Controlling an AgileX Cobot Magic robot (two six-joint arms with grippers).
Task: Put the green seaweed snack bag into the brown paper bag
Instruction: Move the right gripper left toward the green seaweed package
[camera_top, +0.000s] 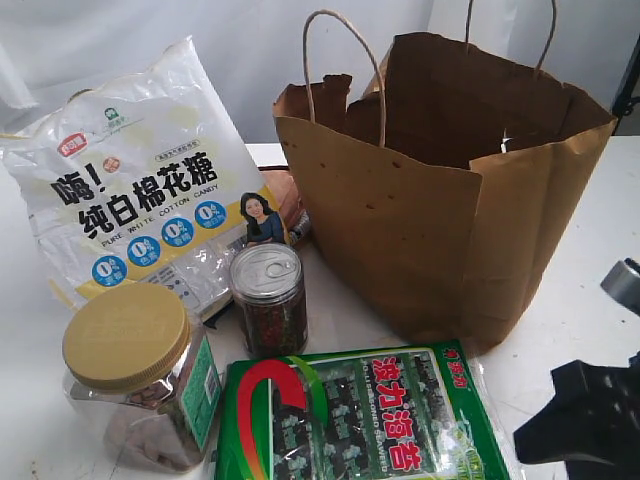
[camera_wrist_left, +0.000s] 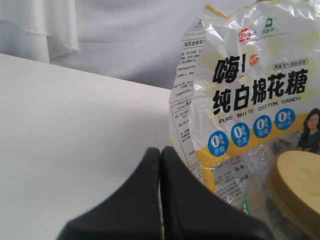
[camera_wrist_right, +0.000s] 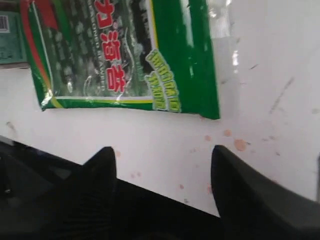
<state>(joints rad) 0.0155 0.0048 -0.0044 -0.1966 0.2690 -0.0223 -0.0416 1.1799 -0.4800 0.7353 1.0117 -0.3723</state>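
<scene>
The green seaweed snack bag (camera_top: 360, 415) lies flat at the front of the white table, red characters up; the right wrist view shows the green seaweed snack bag (camera_wrist_right: 125, 55) lying ahead of my right gripper (camera_wrist_right: 162, 152). That gripper is open, its fingers apart over bare table, short of the packet's edge. In the exterior view my right gripper (camera_top: 590, 415) is a dark shape at the lower right. The brown paper bag (camera_top: 450, 190) stands open behind the packet, handles up. My left gripper (camera_wrist_left: 160, 150) is shut on nothing, over bare table beside the candy bag.
A large white-and-yellow candy bag (camera_top: 130, 180) leans at the back left. A plastic jar with a yellow lid (camera_top: 135, 375) stands at the front left, a small can-topped jar (camera_top: 268, 298) beside it. Small orange stains (camera_wrist_right: 240, 145) mark the table.
</scene>
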